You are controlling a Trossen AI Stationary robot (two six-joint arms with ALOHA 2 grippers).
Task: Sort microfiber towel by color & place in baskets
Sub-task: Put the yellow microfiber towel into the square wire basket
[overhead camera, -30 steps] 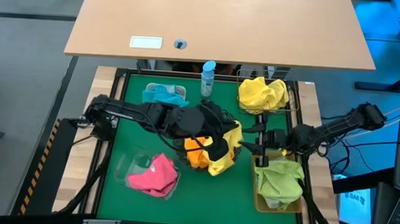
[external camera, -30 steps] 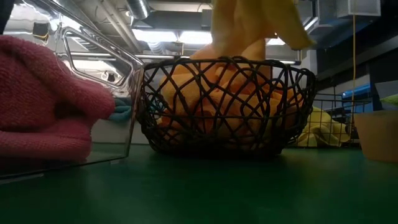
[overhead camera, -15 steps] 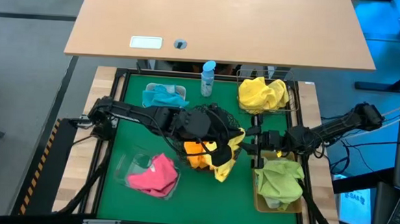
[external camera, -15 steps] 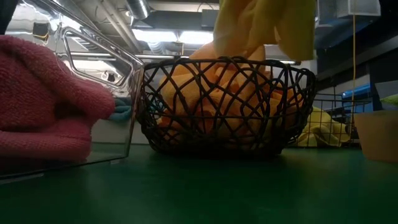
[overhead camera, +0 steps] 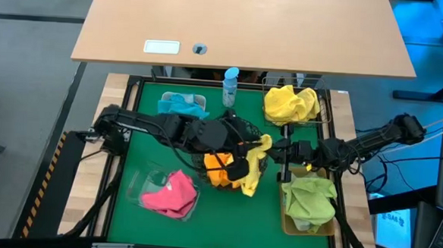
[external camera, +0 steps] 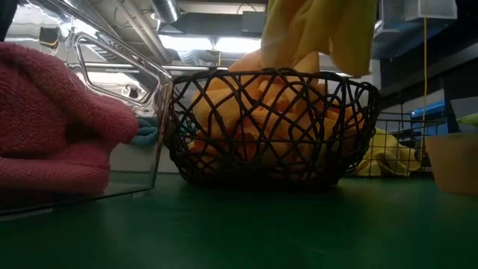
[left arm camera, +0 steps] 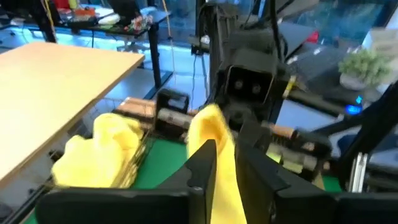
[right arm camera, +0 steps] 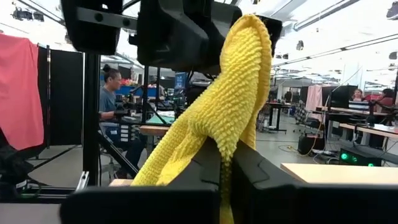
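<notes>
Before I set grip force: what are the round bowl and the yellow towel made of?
Round bowl: dark wire, probably coated metal, woven in open loops that show the orange towel inside. Yellow towel: soft looped microfiber, by its nubby matte pile; it hangs limp between the left gripper and the right gripper.

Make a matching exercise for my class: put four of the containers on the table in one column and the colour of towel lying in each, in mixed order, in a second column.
Containers:
1. clear plastic tray
2. square wire basket
3. tan rectangular bin
4. white rectangular tub

Towel colours:
A. yellow
B. light blue
C. pink
D. green

Pairs: 1-C, 2-A, 3-D, 4-B
</notes>
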